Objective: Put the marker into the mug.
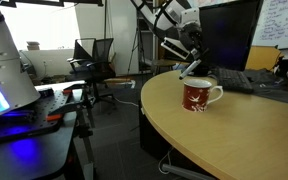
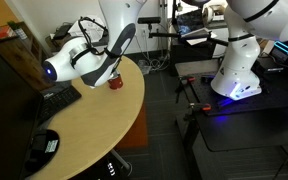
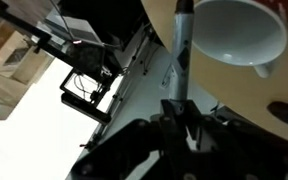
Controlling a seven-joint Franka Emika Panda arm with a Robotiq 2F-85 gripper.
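The dark red mug [image 1: 201, 95] with pale marks and a white handle stands upright on the round wooden table [image 1: 246, 135]. It shows as a red patch under the arm in an exterior view [image 2: 114, 82]. In the wrist view its white inside [image 3: 239, 30] fills the top right. My gripper [image 3: 184, 125] is shut on the marker [image 3: 182, 45], a slim grey-dark stick whose far end lies beside the mug's rim. In an exterior view the gripper [image 1: 200, 57] hangs just behind and above the mug.
A keyboard [image 1: 246, 80] and a dark monitor [image 1: 229, 35] stand behind the mug. In an exterior view a keyboard [image 2: 59, 98] and a black flat device [image 2: 42, 147] lie on the table [image 2: 94, 135]. An office chair [image 1: 99, 60] stands beyond the table's edge.
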